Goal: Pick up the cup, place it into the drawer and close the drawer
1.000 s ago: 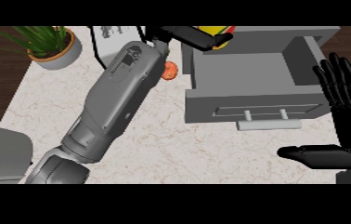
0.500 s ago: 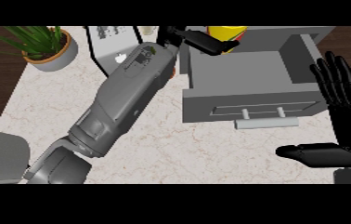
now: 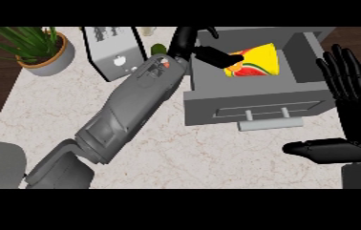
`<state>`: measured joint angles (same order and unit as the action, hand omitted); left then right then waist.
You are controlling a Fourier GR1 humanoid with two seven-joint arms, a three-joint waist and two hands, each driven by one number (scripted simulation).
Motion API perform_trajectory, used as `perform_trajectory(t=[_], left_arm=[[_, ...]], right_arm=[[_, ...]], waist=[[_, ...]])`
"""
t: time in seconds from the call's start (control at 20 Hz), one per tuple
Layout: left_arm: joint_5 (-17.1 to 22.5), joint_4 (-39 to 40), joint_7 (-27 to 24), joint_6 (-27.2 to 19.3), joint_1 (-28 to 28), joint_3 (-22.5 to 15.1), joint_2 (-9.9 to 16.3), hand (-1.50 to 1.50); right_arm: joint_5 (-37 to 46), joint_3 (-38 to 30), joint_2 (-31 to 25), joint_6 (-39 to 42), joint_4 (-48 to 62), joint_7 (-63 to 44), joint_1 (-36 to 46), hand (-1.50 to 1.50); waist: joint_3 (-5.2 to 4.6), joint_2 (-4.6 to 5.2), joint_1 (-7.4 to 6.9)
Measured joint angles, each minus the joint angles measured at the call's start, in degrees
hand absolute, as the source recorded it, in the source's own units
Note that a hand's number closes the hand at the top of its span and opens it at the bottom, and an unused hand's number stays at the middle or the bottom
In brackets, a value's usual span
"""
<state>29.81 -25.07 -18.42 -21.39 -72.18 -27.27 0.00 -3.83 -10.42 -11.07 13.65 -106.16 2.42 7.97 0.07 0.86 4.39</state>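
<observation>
- The yellow cup with a red and green fruit pattern (image 3: 255, 63) is shown tilted on its side over the open compartment of the grey metal drawer (image 3: 254, 102), within the drawer's walls as seen from above.
- The cup is no longer held by the black left hand (image 3: 204, 50), whose fingers are open and off the cup, with only the thumb over its left end; most of the cup's yellow body is left showing to the right of the fingers.
- Whether the cup is already touching the drawer's floor or is still just above it cannot be told from this view.
- The pick-up is judged to be done, and the placing to be well advanced; the cup is shown let go into the drawer.
- The drawer is seen pulled fully out, its pale bar handle (image 3: 270, 124) facing the robot, so the closing step is left to be done.
- The black right hand (image 3: 345, 83) is shown open at the right edge, fingers straight and upward, at rest just beside the drawer's right wall.
- Further out on the white marbled counter (image 3: 211, 157), a grey toaster (image 3: 112, 52) is seen to the left of the grey forearm (image 3: 134, 105), and a green plant in a grey pot (image 3: 38, 47) in the far left corner.
</observation>
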Motion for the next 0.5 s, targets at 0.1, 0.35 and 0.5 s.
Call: perform_trajectory(t=[0.1, 0.35, 0.5], left_arm=[[0.48, 0.67, 0.89, -0.35, -0.03, -2.11, 0.00, -1.50], [1.10, 1.06, 3.66, -3.87, -0.79, -7.65, 0.00, -1.50], [2.38, -0.60, 3.04, -6.08, -0.14, -9.63, 0.00, -1.50]], right_arm=[[-0.33, -0.13, -0.09, 0.44, -0.53, 0.43, -0.74, -1.50], [-0.44, 0.24, 0.12, 0.78, -0.25, 0.95, -0.43, -1.50], [-1.09, 0.23, 0.28, 0.88, -0.91, 0.51, -0.39, -1.50]], waist=[[0.00, 0.05, 0.29], [0.02, 0.26, 1.16], [0.00, 0.23, 1.06]])
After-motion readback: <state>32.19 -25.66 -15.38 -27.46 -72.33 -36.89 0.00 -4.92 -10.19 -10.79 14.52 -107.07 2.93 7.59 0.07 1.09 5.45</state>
